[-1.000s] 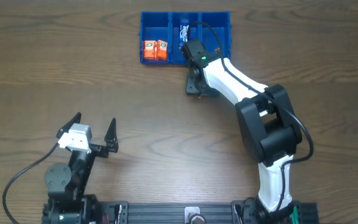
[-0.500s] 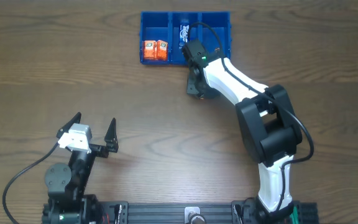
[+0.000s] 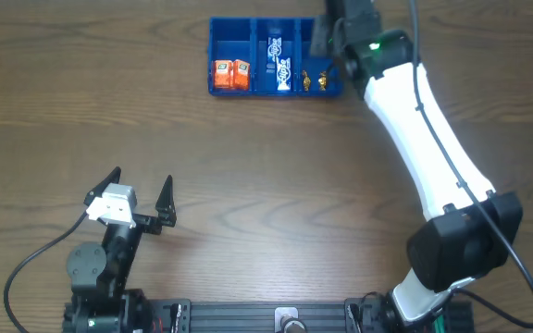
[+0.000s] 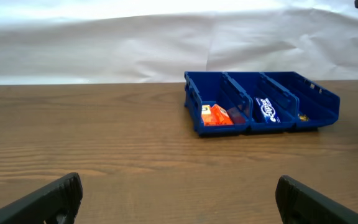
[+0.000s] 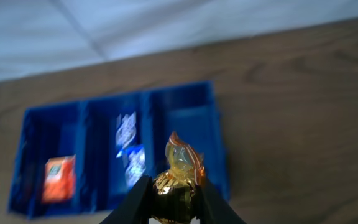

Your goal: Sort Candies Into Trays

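A blue three-compartment tray (image 3: 277,22) stands at the table's far middle. Two orange candies (image 3: 230,74) lie in its left compartment, blue-and-white candies (image 3: 278,57) in the middle one, and small gold candies (image 3: 315,81) in the right one. My right gripper (image 3: 329,35) hangs lifted over the tray's right end. In the right wrist view, the right gripper (image 5: 174,194) is shut on a gold-wrapped candy (image 5: 178,171) above the tray (image 5: 188,134). My left gripper (image 3: 142,192) stands open near the front left, far from the tray (image 4: 260,106), with nothing between its fingers.
Bare brown wood table (image 3: 248,166) stretches between the tray and the arm bases. A white sheet (image 4: 135,43) hangs behind the table's far edge.
My right gripper has risen from the table just in front of the tray and swung up over the tray's right end with the gold candy. The left arm has not moved.
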Available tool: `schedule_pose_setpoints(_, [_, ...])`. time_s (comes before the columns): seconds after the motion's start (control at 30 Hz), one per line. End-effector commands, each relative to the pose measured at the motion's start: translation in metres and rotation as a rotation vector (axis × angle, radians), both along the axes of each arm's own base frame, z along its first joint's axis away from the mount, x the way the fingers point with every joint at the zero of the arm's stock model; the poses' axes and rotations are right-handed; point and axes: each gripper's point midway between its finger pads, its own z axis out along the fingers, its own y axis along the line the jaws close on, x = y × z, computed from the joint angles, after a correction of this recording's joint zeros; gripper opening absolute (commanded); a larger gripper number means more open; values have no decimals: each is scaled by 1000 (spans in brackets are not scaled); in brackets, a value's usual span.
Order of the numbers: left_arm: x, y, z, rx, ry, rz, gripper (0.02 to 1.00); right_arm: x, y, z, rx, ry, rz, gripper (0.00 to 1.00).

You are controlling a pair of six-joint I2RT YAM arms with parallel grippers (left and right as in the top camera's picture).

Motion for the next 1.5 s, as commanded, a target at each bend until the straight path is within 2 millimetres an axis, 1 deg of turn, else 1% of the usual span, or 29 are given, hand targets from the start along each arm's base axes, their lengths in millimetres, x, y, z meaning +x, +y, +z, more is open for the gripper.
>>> schedule_pose_setpoints(0.03, [-1, -2, -16, -3, 44, -12, 998, 21, -5, -43, -76, 45, 14, 202])
schedule_pose_setpoints(0.1, [-1, -2, -16, -3, 44, -12, 996, 29, -1, -70, -87, 83, 18, 202])
schedule_pose_setpoints(0.23, [-1, -2, -16, -3, 44, -12, 998, 33, 0, -96, -99, 124, 19, 213])
schedule_pose_setpoints(0.37, [-1, -2, -16, -3, 44, -12, 996, 34, 1, -100, -101, 129, 21, 257])
schedule_pose_setpoints(0.53, [-1, -2, -16, -3, 44, -12, 998, 32, 11, -99, -101, 122, 40, 272])
schedule_pose_setpoints(0.57, [-1, -2, -16, -3, 44, -12, 998, 32, 15, -99, -101, 119, 45, 288])
schedule_pose_setpoints(0.67, [-1, -2, -16, -3, 44, -12, 998, 31, 18, -98, -101, 118, 51, 303])
schedule_pose_setpoints(0.7, [-1, -2, -16, -3, 44, -12, 998, 31, 18, -99, -101, 118, 52, 340])
schedule_pose_setpoints(0.73, [-1, -2, -16, -3, 44, -12, 996, 31, 18, -99, -102, 119, 53, 533])
schedule_pose_setpoints(0.77, [-1, -2, -16, -3, 44, -12, 998, 30, 19, -99, -103, 123, 54, 836])
schedule_pose_setpoints(0.8, [-1, -2, -16, -3, 44, -12, 998, 30, 18, -100, -104, 126, 54, 1000])
schedule_pose_setpoints(0.87, [-1, -2, -16, -3, 44, -12, 998, 27, 17, -101, -109, 137, 54, 1000])
schedule_pose_setpoints(0.93, [-1, -2, -16, -3, 44, -12, 998, 23, 14, -92, -127, 136, 56, 1000])
schedule_pose_setpoints(1.0, [-1, -2, -16, -3, 44, -12, 998, 18, 7, -73, -133, 115, 57, 1000])
schedule_pose_setpoints(1.03, [-1, -2, -16, -3, 44, -12, 998, 14, 0, -54, -130, 90, 51, 1000])
schedule_pose_setpoints(1.07, [-1, -2, -16, -3, 44, -12, 998, 7, -10, -28, -133, 54, 47, 1000])
schedule_pose_setpoints(1.1, [-1, -2, -16, -3, 44, -12, 998, 2, -17, -9, -140, 25, 50, 1000])
schedule_pose_setpoints(1.13, [-1, -2, -16, -3, 44, -12, 998, -9, -26, 17, -161, -13, 65, 1000])
schedule_pose_setpoints(1.2, [-1, -2, -16, -3, 44, -12, 998, -37, -41, 59, -213, -76, 77, 1000])
schedule_pose_setpoints(1.23, [-1, -2, -16, -3, 44, -12, 996, -53, -51, 76, -231, -104, 48, 1000])
schedule_pose_setpoints(1.27, [-1, -2, -16, -3, 44, -12, 996, -67, -59, 88, -237, -129, 29, 998])
schedule_pose_setpoints(1.3, [-1, -2, -16, -3, 44, -12, 998, -89, -67, 98, -239, -162, 12, 1000])
schedule_pose_setpoints(1.33, [-1, -2, -16, -3, 44, -12, 998, -103, -71, 101, -233, -184, 9, 1000])
schedule_pose_setpoints(1.37, [-1, -2, -16, -3, 44, -12, 998, -116, -75, 100, -228, -201, 6, 1000])
schedule_pose_setpoints(1.4, [-1, -2, -16, -3, 44, -12, 998, -135, -82, 91, -220, -222, 0, 1000])
schedule_pose_setpoints(1.5, [-1, -2, -16, -3, 44, -12, 998, -162, -101, 64, -199, -237, -23, 1000])
